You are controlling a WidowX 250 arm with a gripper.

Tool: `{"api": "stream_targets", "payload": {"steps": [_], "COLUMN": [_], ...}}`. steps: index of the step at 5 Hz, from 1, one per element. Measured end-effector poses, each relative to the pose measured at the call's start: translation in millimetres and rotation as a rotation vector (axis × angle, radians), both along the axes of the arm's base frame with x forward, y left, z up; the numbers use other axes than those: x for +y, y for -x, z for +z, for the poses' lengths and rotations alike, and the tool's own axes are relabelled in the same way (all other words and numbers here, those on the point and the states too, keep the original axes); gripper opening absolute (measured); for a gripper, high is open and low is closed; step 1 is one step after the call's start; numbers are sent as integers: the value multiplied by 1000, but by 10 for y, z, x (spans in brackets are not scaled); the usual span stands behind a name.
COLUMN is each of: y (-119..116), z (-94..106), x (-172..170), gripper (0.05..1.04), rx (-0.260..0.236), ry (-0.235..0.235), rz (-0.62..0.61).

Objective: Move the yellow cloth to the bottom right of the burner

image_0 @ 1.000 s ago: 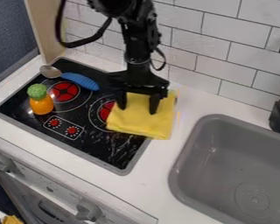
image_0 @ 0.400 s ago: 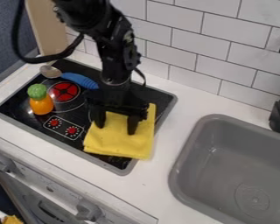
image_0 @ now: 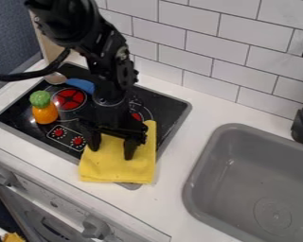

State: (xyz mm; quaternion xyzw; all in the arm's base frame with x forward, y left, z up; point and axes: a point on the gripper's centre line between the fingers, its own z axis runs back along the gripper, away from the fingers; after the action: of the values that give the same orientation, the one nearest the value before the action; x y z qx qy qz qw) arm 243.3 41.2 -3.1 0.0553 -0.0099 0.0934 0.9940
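Down the stovetop (image_0: 167,105), the yellow cloth (image_0: 118,169) has been dragged by the spread gripper (image_0: 111,153). Its goal is seemingly reached

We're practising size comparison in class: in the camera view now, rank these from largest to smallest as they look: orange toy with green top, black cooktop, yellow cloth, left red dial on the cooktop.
1. Black cooktop
2. Yellow cloth
3. Orange toy with green top
4. Left red dial
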Motion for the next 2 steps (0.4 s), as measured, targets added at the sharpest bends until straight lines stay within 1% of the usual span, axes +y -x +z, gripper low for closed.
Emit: {"api": "stream_targets", "payload": {"steps": [1,2], "y": [110,128], "z": [18,63], "x": [29,37], "gripper": [1001,1001], "rx": [30,59], "ry": [3,43], "rz": [-15,-6]}}
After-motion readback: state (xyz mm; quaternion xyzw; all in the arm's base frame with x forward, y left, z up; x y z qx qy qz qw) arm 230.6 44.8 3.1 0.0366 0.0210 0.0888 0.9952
